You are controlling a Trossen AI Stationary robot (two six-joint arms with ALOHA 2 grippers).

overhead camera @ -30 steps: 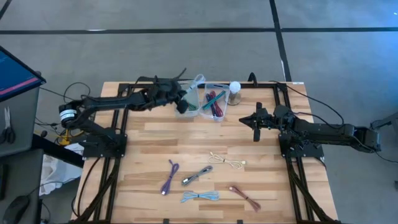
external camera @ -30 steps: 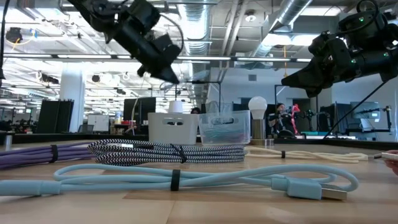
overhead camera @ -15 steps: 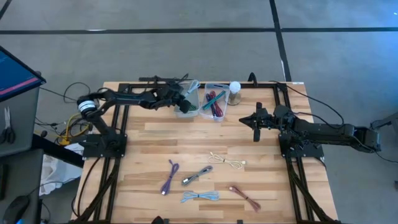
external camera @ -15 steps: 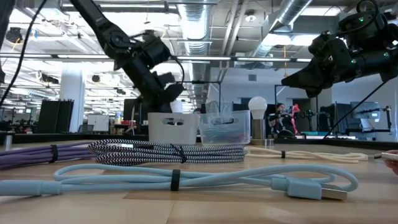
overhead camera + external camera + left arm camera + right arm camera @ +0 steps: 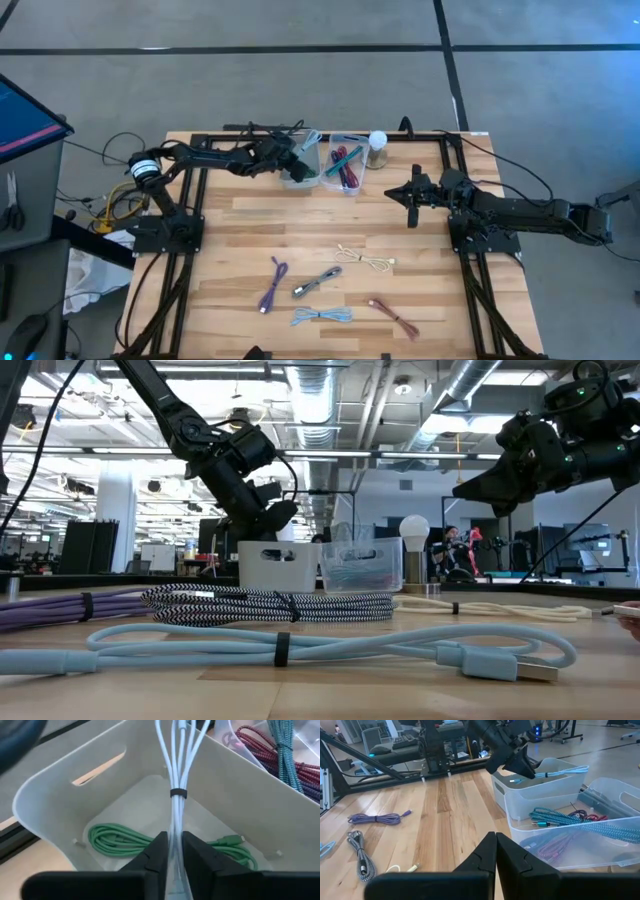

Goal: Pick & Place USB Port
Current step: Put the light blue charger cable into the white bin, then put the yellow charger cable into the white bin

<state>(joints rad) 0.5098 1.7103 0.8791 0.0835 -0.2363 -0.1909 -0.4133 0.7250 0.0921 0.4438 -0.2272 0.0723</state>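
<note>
My left gripper [image 5: 292, 163] is just opening around a pale blue bundled USB cable [image 5: 176, 780] and stands over the white bin [image 5: 303, 172] at the table's far edge. The bundle has a dark tie [image 5: 178, 793] and points out over the bin's inside. A green cable [image 5: 120, 837] lies on the bin's floor. In the right wrist view the left gripper [image 5: 522, 770] and the cable [image 5: 565, 771] show at the bin's top. My right gripper [image 5: 395, 193] is shut and hovers above the table's right side, touching nothing. My left gripper has the pale blue cable bundle between its two parting fingers [image 5: 155, 852], on the stretch [image 5: 174, 827] short of the tie. The fingers slant down from the table's left and lie along the bundle. The bundle sticks out ahead, over the bin; whether its far end rests on the rim, I cannot tell.
A clear bin [image 5: 345, 165] with teal and red cables stands right of the white bin, with a white bulb [image 5: 377, 142] beside it. On the near half of the table lie purple [image 5: 272, 283], zebra-striped [image 5: 318, 283], cream [image 5: 365, 258], light blue [image 5: 320, 316] and maroon [image 5: 393, 313] cables.
My left gripper has come down from high above the table to the white bin's rim and tipped more steeply, and is now starting to open. The pale blue cable has come down with it over the bin.
</note>
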